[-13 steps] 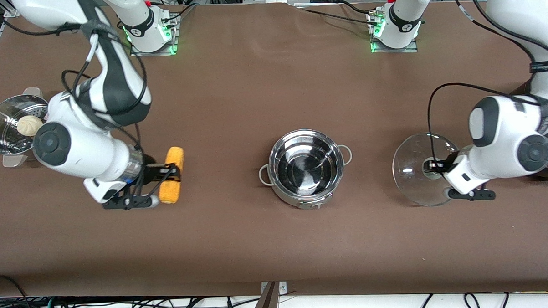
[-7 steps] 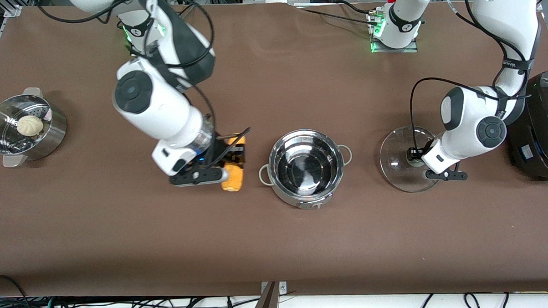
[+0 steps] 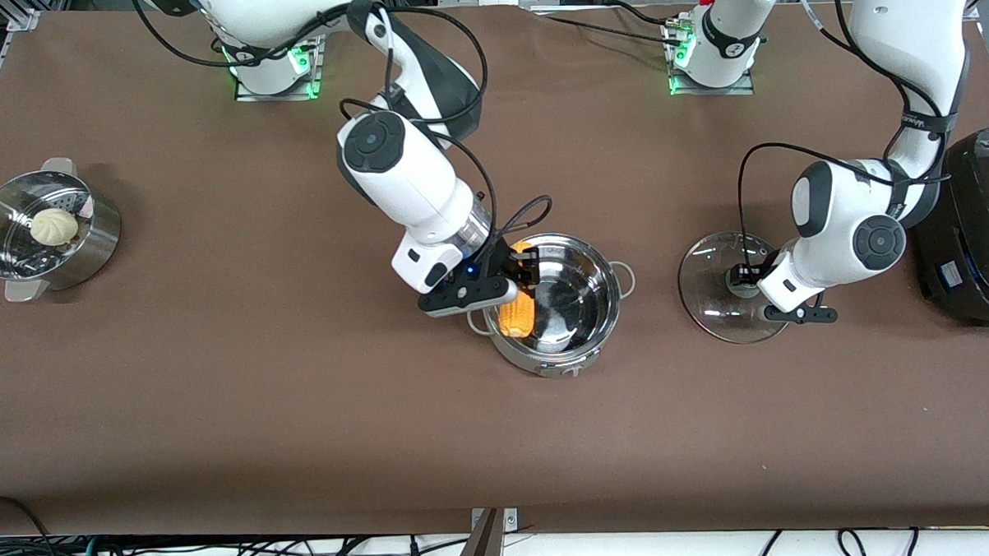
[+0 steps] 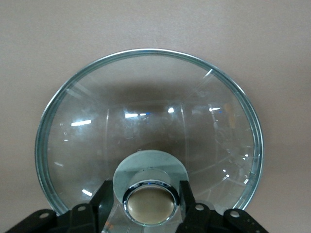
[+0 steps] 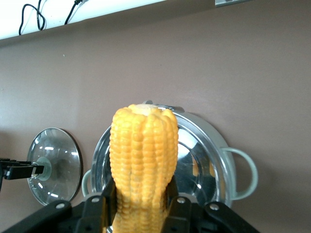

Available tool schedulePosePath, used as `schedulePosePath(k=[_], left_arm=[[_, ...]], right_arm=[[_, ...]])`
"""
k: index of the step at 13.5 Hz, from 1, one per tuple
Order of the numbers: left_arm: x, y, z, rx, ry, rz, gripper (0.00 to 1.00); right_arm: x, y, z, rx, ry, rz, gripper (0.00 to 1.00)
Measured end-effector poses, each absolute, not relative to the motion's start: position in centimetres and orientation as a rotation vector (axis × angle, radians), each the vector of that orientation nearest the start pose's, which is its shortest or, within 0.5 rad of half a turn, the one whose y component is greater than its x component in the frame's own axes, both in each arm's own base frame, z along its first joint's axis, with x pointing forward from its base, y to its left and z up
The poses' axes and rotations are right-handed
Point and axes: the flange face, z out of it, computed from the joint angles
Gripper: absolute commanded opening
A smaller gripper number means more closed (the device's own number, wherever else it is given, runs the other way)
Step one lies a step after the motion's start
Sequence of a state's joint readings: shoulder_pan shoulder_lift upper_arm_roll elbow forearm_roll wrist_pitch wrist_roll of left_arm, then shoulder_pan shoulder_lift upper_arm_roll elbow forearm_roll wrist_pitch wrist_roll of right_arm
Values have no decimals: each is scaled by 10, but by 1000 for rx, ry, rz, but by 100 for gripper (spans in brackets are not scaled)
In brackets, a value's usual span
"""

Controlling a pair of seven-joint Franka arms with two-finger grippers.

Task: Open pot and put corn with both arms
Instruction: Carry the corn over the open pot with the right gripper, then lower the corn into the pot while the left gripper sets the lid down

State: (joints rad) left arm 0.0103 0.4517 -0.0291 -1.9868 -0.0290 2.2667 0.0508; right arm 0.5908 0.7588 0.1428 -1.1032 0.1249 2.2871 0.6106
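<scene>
The open pot (image 3: 554,302) stands mid-tabletop. Its glass lid (image 3: 721,291), probably fragile and slippery, lies toward the left arm's end; the left gripper (image 3: 745,279) flanks its knob, contact unclear. Over the pot, the right gripper (image 3: 527,275) pinches the stiff, light-looking corn (image 3: 518,308) at mid-length.

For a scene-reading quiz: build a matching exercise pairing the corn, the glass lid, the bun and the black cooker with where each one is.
Things:
1. corn
2. glass lid
3. bun
4. black cooker

Places:
A. in the steamer pot at the right arm's end of the table
B. on the table at the left arm's end, beside the lid
C. held in the right gripper over the pot
D. on the table beside the pot, its knob at the left gripper

Pairs: 1-C, 2-D, 3-A, 4-B
</scene>
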Motion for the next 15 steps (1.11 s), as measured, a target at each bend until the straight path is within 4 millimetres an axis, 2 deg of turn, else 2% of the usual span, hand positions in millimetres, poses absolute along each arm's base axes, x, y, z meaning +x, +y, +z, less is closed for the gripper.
schedulePosePath(k=[1, 2, 3, 6, 8, 11, 13, 15], left_arm=[[592, -9, 221, -3166, 69, 271, 71], [592, -8, 222, -3166, 65, 271, 79], [592, -7, 222, -3166, 64, 270, 100], [598, 0, 230, -3169, 45, 237, 100], [607, 12, 254, -3174, 15, 165, 100], [611, 20, 325, -3174, -1, 38, 100], [606, 24, 383, -3172, -7, 5, 100], [599, 29, 446, -3173, -18, 50, 100]], right_arm=[[611, 509, 409, -2699, 14, -291, 42], [608, 514, 401, -2695, 21, -287, 42], [606, 520, 392, -2691, 23, -288, 42], [599, 536, 361, -2681, 17, -290, 42], [591, 548, 344, -2684, 0, -278, 42], [583, 557, 324, -2697, -14, -252, 43], [584, 556, 311, -2706, -9, -243, 43], [585, 556, 301, -2708, -4, -242, 45]])
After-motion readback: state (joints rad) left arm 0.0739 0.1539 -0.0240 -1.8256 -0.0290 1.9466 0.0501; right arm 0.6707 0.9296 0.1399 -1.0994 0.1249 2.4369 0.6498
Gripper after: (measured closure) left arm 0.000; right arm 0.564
